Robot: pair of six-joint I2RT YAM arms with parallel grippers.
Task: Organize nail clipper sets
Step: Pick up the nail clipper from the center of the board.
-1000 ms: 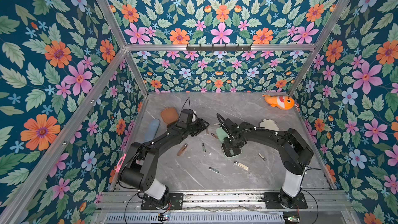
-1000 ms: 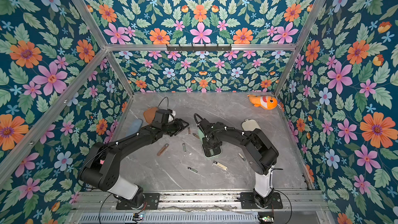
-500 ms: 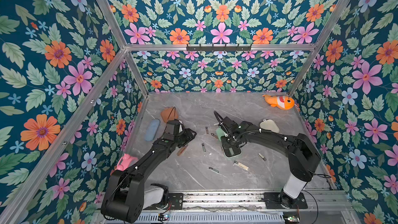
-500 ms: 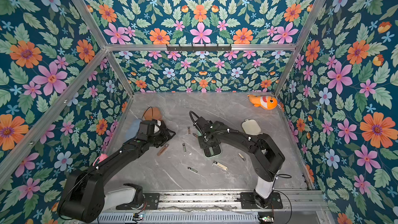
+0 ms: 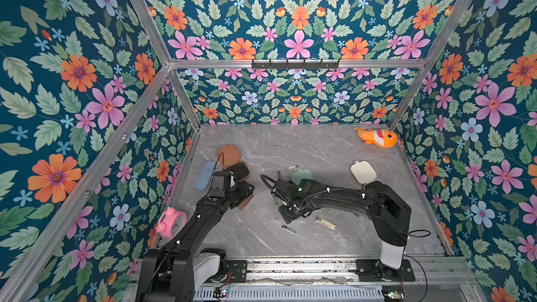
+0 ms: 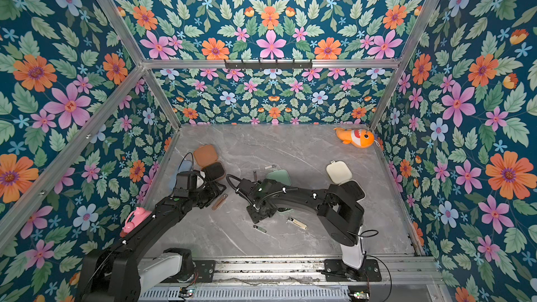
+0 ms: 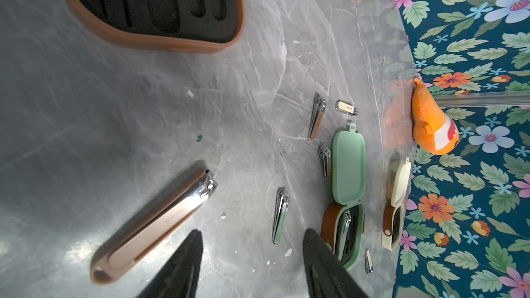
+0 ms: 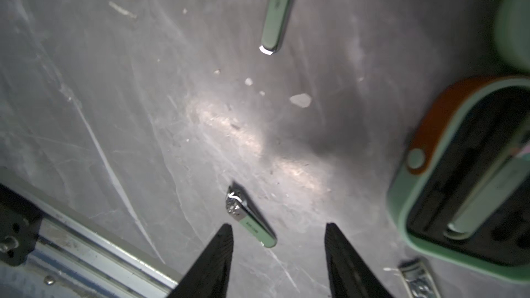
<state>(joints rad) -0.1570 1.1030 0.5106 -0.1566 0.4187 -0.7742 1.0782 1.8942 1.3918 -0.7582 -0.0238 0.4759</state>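
Observation:
The brown case [image 5: 229,154] lies open at the back left, its black tray [image 7: 160,1] bare. A brown-handled clipper [image 7: 155,225] lies on the table beside my left gripper [image 7: 253,232], which is open and holds nothing. The mint green case [image 8: 430,196] lies open in the middle with a green clipper [image 8: 487,193] in its tray. My right gripper [image 8: 278,226] is open just above a small green clipper [image 8: 251,220] on the table. Another green clipper [image 8: 276,12] lies further off. The cream case [image 5: 363,172] lies open at the right.
A pale blue oblong case [image 5: 205,174] and a pink alarm clock [image 5: 171,222] sit along the left wall. An orange fish plush [image 5: 377,137] lies in the back right corner. A cream-handled clipper [image 5: 325,222] lies toward the front, near the metal rail [image 5: 290,265].
My left arm has drawn back from the brown case toward the front left. My right gripper has opened and swung from over the mint case toward the front of the table.

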